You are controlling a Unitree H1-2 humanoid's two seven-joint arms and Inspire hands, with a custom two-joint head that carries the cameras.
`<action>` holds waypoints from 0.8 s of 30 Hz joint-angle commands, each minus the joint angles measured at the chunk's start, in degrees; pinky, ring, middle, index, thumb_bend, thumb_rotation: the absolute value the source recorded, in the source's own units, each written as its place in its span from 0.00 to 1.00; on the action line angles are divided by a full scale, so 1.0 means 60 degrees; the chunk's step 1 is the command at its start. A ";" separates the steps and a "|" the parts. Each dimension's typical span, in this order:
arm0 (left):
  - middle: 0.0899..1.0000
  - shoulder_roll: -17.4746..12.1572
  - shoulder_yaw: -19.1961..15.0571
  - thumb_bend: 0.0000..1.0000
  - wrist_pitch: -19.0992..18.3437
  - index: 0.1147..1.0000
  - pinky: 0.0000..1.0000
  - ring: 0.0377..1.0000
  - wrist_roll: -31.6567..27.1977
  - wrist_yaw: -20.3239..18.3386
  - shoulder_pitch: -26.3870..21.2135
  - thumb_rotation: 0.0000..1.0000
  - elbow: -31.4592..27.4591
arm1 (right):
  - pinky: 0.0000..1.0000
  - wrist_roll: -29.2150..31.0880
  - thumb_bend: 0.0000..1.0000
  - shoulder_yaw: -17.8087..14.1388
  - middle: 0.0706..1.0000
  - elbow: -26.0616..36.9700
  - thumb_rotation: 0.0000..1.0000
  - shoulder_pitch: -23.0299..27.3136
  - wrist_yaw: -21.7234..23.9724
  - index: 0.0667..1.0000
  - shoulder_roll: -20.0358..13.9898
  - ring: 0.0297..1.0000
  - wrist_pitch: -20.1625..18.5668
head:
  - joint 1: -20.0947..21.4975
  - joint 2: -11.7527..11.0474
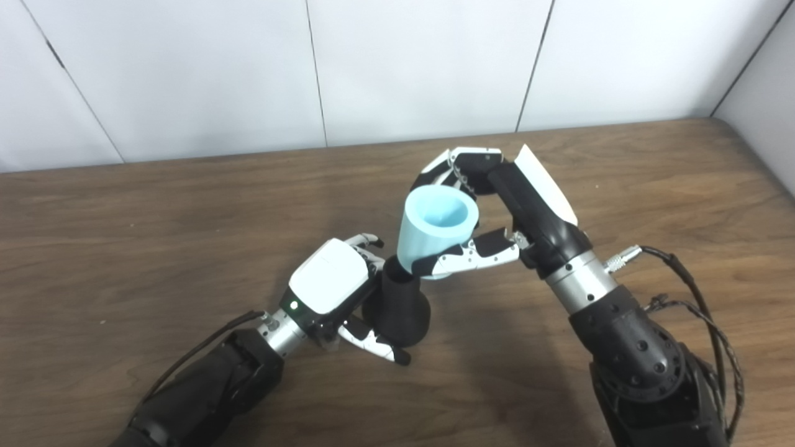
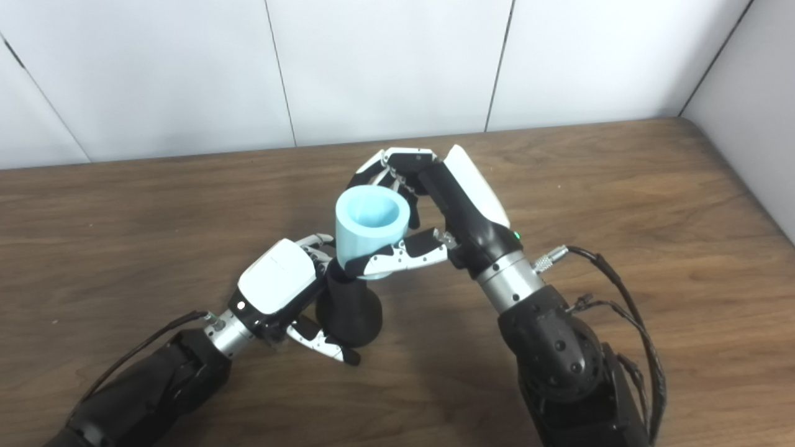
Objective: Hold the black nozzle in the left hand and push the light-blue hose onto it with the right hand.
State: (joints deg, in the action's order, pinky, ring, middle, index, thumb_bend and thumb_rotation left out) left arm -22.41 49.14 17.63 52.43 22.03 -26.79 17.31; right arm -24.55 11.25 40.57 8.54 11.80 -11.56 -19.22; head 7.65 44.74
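Note:
The black nozzle (image 1: 400, 307) stands with its wide bell end low and its narrow neck pointing up. My left hand (image 1: 332, 288) is shut on it from the left, thumb under the bell. The light-blue hose (image 1: 435, 230), a short thick tube with its open end facing up, is held just right of the nozzle's neck tip, not yet over it. My right hand (image 1: 497, 205) is shut on the hose, fingers behind it and thumb across its front. In the right eye view the hose (image 2: 369, 226) is also right of the neck tip. The neck is not inside the hose.
The brown wooden table (image 1: 124, 236) runs under both arms. White wall panels (image 1: 397, 62) stand along its far edge, and a wall closes the right side. Cables (image 1: 695, 292) hang from the right forearm.

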 commanded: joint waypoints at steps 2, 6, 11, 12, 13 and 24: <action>0.39 0.0280 0.1345 0.51 0.0025 0.46 0.75 0.46 0.0975 -0.2178 0.1295 0.00 0.0994 | 0.20 -0.0246 0.52 0.0072 0.38 0.0350 0.00 0.0359 -0.0065 0.49 -0.0133 0.25 0.1146 | -0.0022 -0.0014; 0.39 0.0263 0.1376 0.51 -0.0018 0.46 0.76 0.47 0.1014 -0.2287 0.1287 0.00 0.0934 | 0.20 -0.0447 0.52 0.0203 0.40 0.0304 0.00 0.0225 -0.0036 0.48 -0.0070 0.26 0.1294 | -0.0039 -0.0032; 0.39 0.0277 0.1348 0.52 0.0020 0.46 0.75 0.46 0.0986 -0.2179 0.1311 0.00 0.0970 | 0.17 -0.0587 0.52 0.0294 0.41 0.0241 0.00 0.0176 -0.0174 0.48 0.0024 0.21 0.1581 | -0.0038 -0.0076; 0.39 0.0279 0.1343 0.52 0.0032 0.46 0.75 0.46 0.0966 -0.2177 0.1316 0.00 0.0970 | 0.16 -0.0609 0.52 0.0291 0.41 0.0212 0.00 0.0176 -0.0216 0.48 0.0048 0.21 0.1673 | -0.0038 -0.0076; 0.39 0.0282 0.1339 0.52 0.0040 0.46 0.75 0.46 0.0951 -0.2174 0.1320 0.00 0.0973 | 0.17 -0.0623 0.52 0.0280 0.41 0.0189 0.00 0.0170 -0.0239 0.48 0.0066 0.22 0.1743 | -0.0055 -0.0083; 0.39 0.0288 0.1371 0.51 -0.0017 0.46 0.76 0.46 0.1020 -0.2233 0.1340 0.00 0.0917 | 0.27 -0.0766 0.53 0.0305 0.42 -0.0435 0.00 -0.0106 -0.0349 0.47 0.0173 0.32 0.2570 | -0.0110 -0.0103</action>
State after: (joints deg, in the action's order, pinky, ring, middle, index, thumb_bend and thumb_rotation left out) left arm -22.06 49.24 17.54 52.44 21.56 -26.79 17.33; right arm -28.74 13.17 36.69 6.61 11.67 -11.02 -8.98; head 6.94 44.12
